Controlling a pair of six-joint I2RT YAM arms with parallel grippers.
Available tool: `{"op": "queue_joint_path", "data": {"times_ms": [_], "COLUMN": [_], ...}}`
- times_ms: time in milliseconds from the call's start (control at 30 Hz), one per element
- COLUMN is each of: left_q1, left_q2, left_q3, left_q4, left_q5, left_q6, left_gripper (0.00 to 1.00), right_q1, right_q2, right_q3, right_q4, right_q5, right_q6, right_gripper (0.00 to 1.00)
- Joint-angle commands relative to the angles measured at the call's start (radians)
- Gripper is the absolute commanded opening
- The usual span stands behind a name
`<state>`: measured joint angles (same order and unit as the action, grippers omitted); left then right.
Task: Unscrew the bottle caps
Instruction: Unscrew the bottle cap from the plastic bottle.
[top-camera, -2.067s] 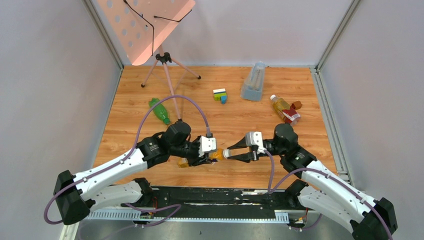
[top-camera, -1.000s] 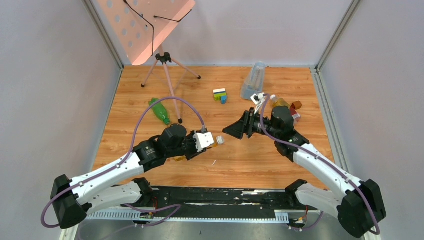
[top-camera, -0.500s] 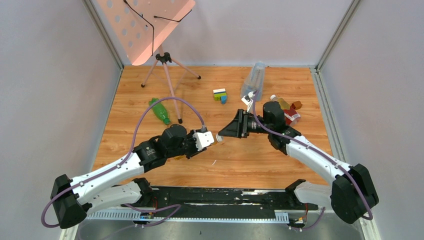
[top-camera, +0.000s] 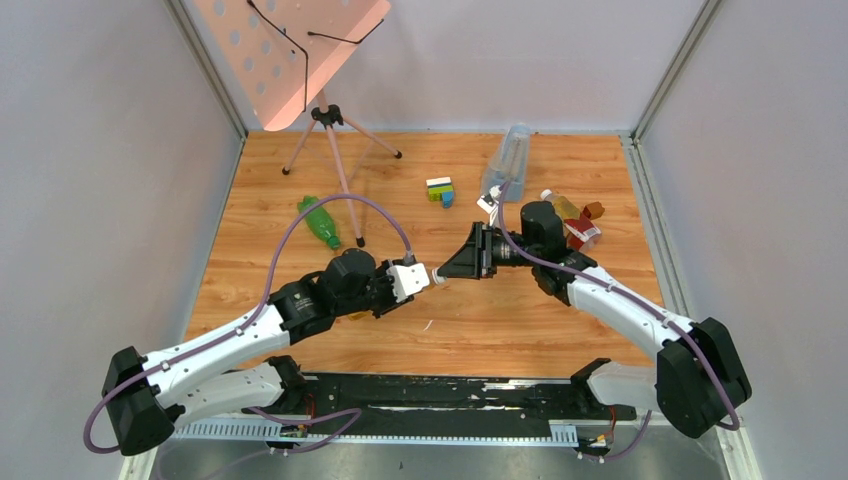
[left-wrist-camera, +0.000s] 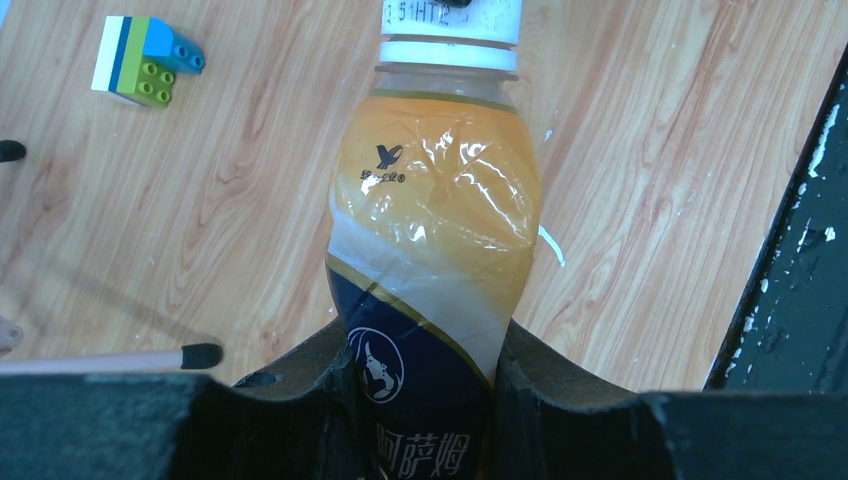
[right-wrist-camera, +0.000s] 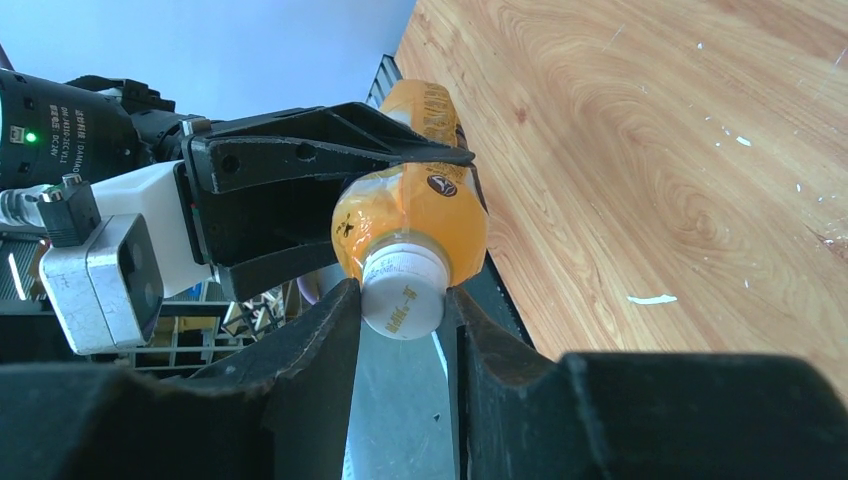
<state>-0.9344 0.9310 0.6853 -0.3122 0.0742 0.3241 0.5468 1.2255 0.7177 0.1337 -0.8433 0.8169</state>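
Observation:
My left gripper (left-wrist-camera: 425, 370) is shut on the lower body of an amber bottle (left-wrist-camera: 435, 230) with a yellow and navy label, holding it above the table with its neck toward the right arm. That bottle's white cap (right-wrist-camera: 403, 290) sits between the fingers of my right gripper (right-wrist-camera: 403, 302), which press on it from both sides. From above, the two grippers meet at the cap (top-camera: 437, 279) over the middle of the table. A green bottle (top-camera: 320, 222) lies at the left. An amber bottle with a red label (top-camera: 572, 222) lies at the right behind the right arm.
A tall clear bluish container (top-camera: 507, 160) and some toy bricks (top-camera: 440, 190) stand at the back. A tripod (top-camera: 325, 120) carrying a pink perforated sheet stands at the back left, one leg near the green bottle. The black table edge (left-wrist-camera: 790, 250) runs close by the held bottle.
My right arm has turned its wrist at the held bottle's neck and its fingers are back on the white cap. The left arm and its bottle have barely moved.

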Motion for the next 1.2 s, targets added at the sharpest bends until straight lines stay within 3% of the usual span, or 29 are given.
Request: {"op": "queue_joint_path", "data": {"times_ms": [0,200,433,500,800,1067,1167], "left_q1": [-0.004,-0.004,-0.003,-0.001,-0.001,-0.001,0.000], "left_q2": [0.002,-0.006,-0.036,-0.036,-0.027,0.008,0.011], "left_q3": [0.017,0.028,0.037,0.046,0.067,0.085,0.088], "left_q4": [0.033,0.026,0.027,0.014,-0.017,-0.038,-0.046], "left_q5": [0.019,0.061,0.241,0.279,0.416,0.453,0.451], "left_q6": [0.004,-0.014,-0.038,-0.045,-0.058,-0.054,-0.052], "left_gripper": [0.00,0.00,0.02,0.02,0.04,0.04,0.04], "right_q1": [0.010,0.024,0.068,0.094,0.137,0.139,0.140], "right_q2": [0.013,-0.015,-0.093,-0.124,-0.295,-0.373,-0.392], "right_q3": [0.055,0.038,-0.045,-0.063,-0.174,-0.220,-0.226], "right_q4": [-0.020,-0.017,0.111,0.114,0.019,0.004,-0.003], "right_q5": [-0.029,-0.005,-0.079,-0.097,-0.092,-0.037,-0.048], "right_q6": [-0.073,-0.233,-0.528,-0.653,-1.254,-1.467,-1.461], "right_gripper": [0.24,0.07,0.07,0.00,0.00,0.00,0.08]}}
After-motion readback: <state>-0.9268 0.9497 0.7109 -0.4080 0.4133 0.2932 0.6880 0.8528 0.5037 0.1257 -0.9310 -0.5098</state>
